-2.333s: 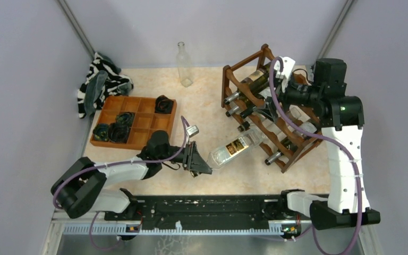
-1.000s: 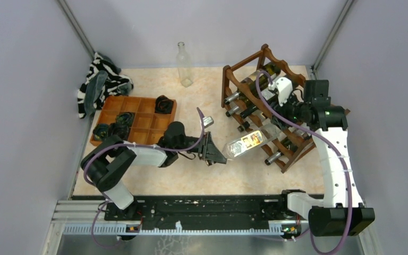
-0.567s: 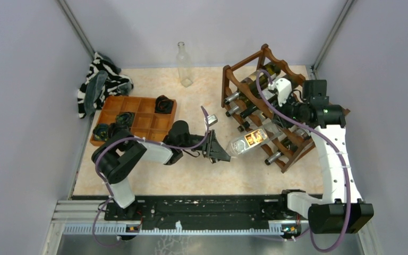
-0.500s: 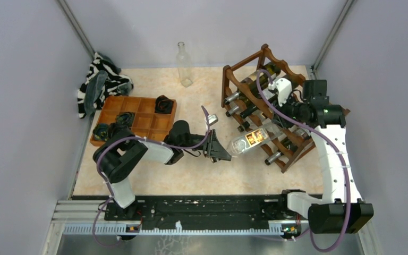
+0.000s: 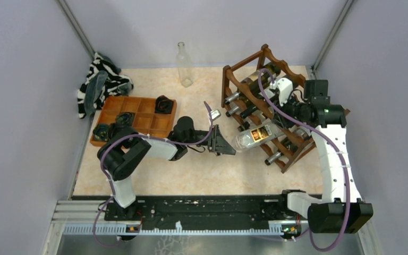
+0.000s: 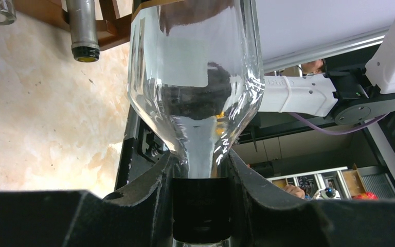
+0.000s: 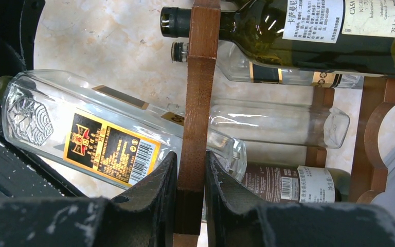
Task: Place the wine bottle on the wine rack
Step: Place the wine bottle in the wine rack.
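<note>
Clear wine bottle (image 7: 103, 141) partway into rack (image 7: 198, 87)

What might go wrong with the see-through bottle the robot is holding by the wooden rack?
The left gripper holds the clear bottle only by its neck, so the big end may sag or slip out. Its base end lies just past a rail of the wine rack, close to another empty bottle, and might knock it. The right gripper is clamped on that rail; a hard push might shove the rack anyway.
</note>
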Controlling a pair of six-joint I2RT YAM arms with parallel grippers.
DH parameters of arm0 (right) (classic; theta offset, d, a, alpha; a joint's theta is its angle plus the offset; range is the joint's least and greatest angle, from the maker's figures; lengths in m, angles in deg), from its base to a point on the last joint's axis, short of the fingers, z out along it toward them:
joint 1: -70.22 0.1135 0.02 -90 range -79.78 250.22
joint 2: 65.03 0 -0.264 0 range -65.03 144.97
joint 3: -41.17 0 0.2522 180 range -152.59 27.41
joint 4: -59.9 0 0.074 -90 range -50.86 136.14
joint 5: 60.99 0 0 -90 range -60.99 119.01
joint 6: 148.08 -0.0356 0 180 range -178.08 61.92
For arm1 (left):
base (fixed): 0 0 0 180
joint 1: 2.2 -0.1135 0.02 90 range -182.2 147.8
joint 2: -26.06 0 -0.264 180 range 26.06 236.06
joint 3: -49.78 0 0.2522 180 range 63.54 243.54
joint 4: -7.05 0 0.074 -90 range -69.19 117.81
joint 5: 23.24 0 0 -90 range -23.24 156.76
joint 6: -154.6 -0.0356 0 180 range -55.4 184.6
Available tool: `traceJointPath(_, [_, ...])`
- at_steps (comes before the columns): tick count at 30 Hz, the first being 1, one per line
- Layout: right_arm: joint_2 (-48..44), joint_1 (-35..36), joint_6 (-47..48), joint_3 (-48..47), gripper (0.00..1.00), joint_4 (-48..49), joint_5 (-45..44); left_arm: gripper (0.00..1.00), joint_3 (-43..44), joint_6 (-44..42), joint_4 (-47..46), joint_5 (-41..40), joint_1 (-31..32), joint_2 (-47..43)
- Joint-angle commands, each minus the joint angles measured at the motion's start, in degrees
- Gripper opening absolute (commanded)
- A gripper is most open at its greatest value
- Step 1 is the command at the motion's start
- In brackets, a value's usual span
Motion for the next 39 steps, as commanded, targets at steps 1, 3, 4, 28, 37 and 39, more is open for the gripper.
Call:
traceJointPath(1, [0.1, 0.4, 0.2, -0.6, 0.00, 1.7, 10.1, 0.00, 3.9, -4.7, -5.1, -5.4, 0.1, -0.2])
traceJointPath(3, [0.3, 0.4, -0.1, -0.9, 0.00, 2.0, 10.6, 0.00, 4.1, -4.5, -5.4, -6.5, 0.1, -0.1])
traceJointPath(4, [0.5, 0.5, -0.3, -0.9, 0.00, 2.1, 10.6, 0.00, 4.0, -4.3, -5.9, -7.1, 0.1, 0.0])
traceJointPath(28, [0.7, 0.5, -1.2, -0.7, 0.00, 3.4, 10.8, 0.00, -2.3, -2.7, -10.6, -9.2, -0.4, -4.9])
traceJointPath(37, [0.6, 0.4, -1.5, -0.6, 0.00, 3.6, 11.2, 0.00, -1.9, -4.5, -7.1, -11.3, -0.4, -6.1])
traceJointPath(39, [0.6, 0.4, -1.5, -0.5, 0.00, 3.9, 11.3, 0.00, -0.8, -4.1, -7.3, -11.3, -0.3, -5.1])
